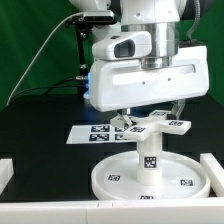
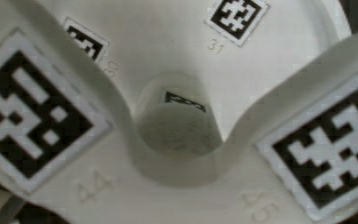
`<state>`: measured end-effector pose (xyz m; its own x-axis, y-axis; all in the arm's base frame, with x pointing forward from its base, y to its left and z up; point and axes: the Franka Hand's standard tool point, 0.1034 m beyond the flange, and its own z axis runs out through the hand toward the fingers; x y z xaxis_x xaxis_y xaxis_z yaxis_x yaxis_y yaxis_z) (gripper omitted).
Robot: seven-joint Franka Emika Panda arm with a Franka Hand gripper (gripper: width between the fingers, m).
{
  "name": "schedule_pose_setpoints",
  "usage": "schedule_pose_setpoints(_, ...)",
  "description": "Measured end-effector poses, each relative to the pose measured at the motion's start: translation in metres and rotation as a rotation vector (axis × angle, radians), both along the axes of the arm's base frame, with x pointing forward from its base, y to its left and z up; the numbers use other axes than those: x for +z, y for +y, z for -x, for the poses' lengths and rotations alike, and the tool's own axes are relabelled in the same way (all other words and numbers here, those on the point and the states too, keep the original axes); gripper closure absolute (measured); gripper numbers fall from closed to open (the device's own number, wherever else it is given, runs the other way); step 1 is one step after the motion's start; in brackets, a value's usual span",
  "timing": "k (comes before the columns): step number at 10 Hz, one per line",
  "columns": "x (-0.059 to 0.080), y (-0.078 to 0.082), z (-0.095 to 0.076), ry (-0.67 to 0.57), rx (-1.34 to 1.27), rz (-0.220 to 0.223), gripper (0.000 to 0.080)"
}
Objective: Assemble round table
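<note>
White plastic cross-shaped base (image 1: 152, 126) sits atop the short post (image 1: 146, 152), which stands upright on the round disc (image 1: 113, 178) near the table's front edge. Gripper (image 1: 148, 112) fingers are open around the base; marker board (image 1: 88, 131) lies behind.

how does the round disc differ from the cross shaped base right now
The round disc is a wide rimmed circle; the cross-shaped base has four narrow arms. The disc lies flat on the table with the post standing in it; the base sits up at the post's top, under the gripper. Both are white plastic with square tags.
</note>
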<state>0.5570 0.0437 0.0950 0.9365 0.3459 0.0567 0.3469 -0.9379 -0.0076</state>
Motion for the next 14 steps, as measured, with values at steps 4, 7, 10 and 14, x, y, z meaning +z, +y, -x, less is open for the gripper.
schedule_pose_setpoints(4,0.0001,-0.0035,-0.0006,0.003,-0.138,-0.006,0.0350)
schedule_pose_setpoints(7,0.0004,-0.0025,-0.0026,-0.016,-0.514,-0.031,0.0350)
schedule_pose_setpoints(10,-0.0011,-0.0053,-0.0042,-0.038,-0.950,-0.104,0.0350)
schedule_pose_setpoints(14,-0.0009,-0.0062,-0.0047,-0.023,-1.129,-0.140,0.0349)
